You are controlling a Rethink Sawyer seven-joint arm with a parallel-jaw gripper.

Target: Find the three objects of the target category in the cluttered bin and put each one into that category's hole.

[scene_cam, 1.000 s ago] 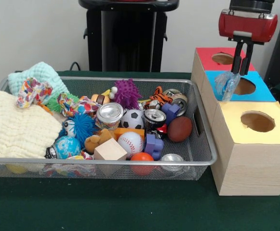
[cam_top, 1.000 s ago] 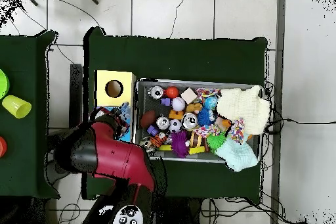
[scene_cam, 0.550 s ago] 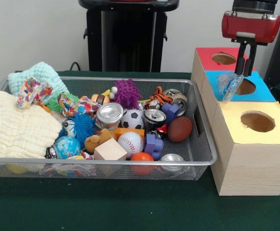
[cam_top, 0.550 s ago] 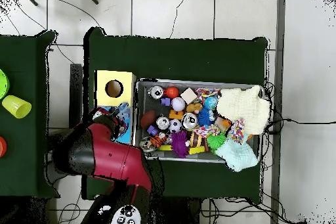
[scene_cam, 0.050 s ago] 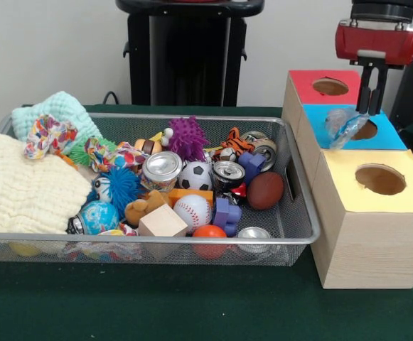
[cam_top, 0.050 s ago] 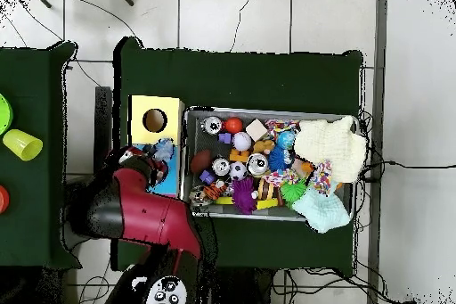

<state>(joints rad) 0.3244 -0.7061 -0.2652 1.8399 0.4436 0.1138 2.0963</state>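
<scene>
Hand (scene_cam, 0.050 s ago: pixel 369 112) hangs over the blue-topped box (scene_cam, 0.050 s ago: pixel 391 136), fingers drawn close together w/ a clear crinkly plastic object (scene_cam, 0.050 s ago: pixel 345 127) pinched at their tips; the object dangles at the left rim of the blue box's hole (scene_cam, 0.050 s ago: pixel 365 130), partly over it, tilted. Can't tell what the plastic thing is exactly. Red arm housing (scene_cam, 0.050 s ago: pixel 378 41) sits straight above the blue box. Three boxes in a row: red-topped box (scene_cam, 0.050 s ago: pixel 313 77) just behind the blue one, yellow-topped box (scene_cam, 0.050 s ago: pixel 394 206) just in front of it, each w/ a round hole on top, all touching. Wire mesh bin (scene_cam, 0.050 s ago: pixel 300 220) stands just left of the blue box on the green table (scene_cam, 0.050 s ago: pixel 192 305). In the bin, nearest the blue box: brown football (scene_cam, 0.050 s ago: pixel 265 190), purple block (scene_cam, 0.050 s ago: pixel 226 214), opened can (scene_cam, 0.050 s ago: pixel 228 174); farther from it a soccer ball (scene_cam, 0.050 s ago: pixel 195 175), baseball (scene_cam, 0.050 s ago: pixel 192 210), wooden cube (scene_cam, 0.050 s ago: pixel 162 222), orange ball (scene_cam, 0.050 s ago: pixel 210 233), silver tin (scene_cam, 0.050 s ago: pixel 162 168), purple spiky ball (scene_cam, 0.050 s ago: pixel 187 137), blue spiky ball (scene_cam, 0.050 s ago: pixel 122 186), globe ball (scene_cam, 0.050 s ago: pixel 98 217). At the bin end farthest from the blue box: cream cloth (scene_cam, 0.050 s ago: pixel 21 188) and mint cloth (scene_cam, 0.050 s ago: pixel 53 110). Overhead view: arm (cam_top, 0.050 s ago: pixel 134 211) covers most of the blue box; plastic object (cam_top, 0.050 s ago: pixel 163 148) shows at its tip beside the bin wall (cam_top, 0.050 s ago: pixel 186 140), yellow box (cam_top, 0.050 s ago: pixel 154 120) next to it.
</scene>
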